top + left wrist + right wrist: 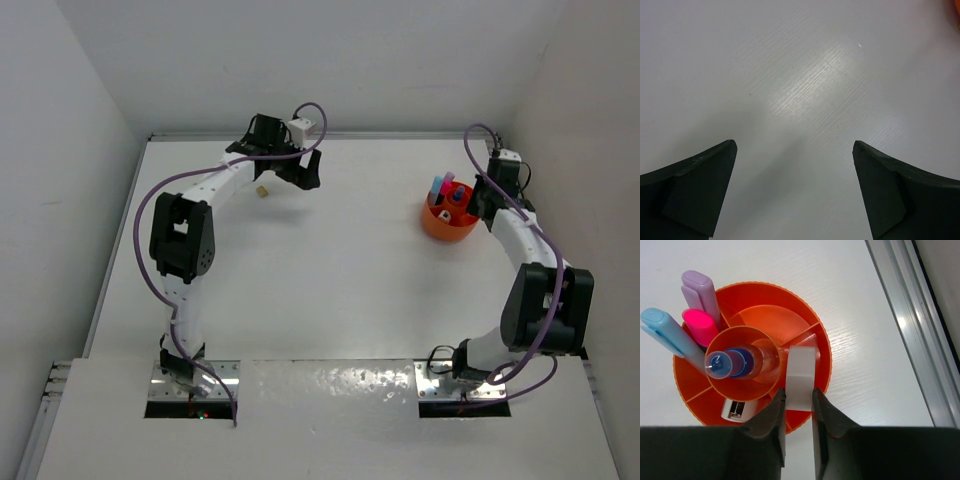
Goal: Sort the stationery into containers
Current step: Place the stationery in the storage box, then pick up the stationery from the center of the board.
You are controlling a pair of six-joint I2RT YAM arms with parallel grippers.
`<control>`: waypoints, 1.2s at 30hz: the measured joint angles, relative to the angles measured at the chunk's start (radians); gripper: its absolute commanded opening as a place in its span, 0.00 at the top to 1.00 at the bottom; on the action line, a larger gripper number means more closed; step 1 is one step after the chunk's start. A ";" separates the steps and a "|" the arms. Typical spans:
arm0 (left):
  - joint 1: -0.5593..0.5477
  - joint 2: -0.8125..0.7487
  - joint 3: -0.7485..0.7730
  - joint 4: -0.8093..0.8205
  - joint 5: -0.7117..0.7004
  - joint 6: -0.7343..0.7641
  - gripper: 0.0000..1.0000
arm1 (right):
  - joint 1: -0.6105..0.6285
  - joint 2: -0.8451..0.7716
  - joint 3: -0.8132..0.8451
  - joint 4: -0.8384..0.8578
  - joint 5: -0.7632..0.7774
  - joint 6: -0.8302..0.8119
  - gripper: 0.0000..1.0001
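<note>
The round orange tub (447,218) stands at the right of the table. In the right wrist view its rim (825,340) surrounds a blue-capped bottle (727,363) in the middle cup, with a light-blue highlighter (669,332), a pink highlighter (700,325) and a lilac piece (700,289) upright at the left. My right gripper (799,397) is opening around the whitish tape ring (801,371), on edge over the tub's near-right compartment. My left gripper (795,147) is open and empty above bare table. A beige block (262,190) lies just left of it.
A small white item (734,410) lies in the tub's near compartment. A metal rail (912,320) runs along the table's right edge beside the tub. White walls enclose the table at the back and on both sides.
</note>
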State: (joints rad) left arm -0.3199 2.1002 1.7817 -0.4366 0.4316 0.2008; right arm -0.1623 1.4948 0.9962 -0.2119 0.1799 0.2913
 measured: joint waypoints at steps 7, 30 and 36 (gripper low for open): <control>0.000 0.000 0.000 0.000 0.000 -0.001 0.00 | 0.000 0.000 -0.006 -0.002 0.000 0.005 0.48; 0.259 0.013 0.090 -0.040 -0.350 -0.284 0.41 | 0.240 -0.147 0.008 0.056 -0.033 -0.119 0.71; 0.338 0.108 0.118 -0.067 -0.570 -0.388 0.35 | 0.334 -0.113 0.057 0.054 -0.034 -0.130 0.70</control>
State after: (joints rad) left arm 0.0185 2.2086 1.8999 -0.5037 -0.1379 -0.1875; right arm 0.1719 1.3819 1.0534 -0.1581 0.1455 0.1612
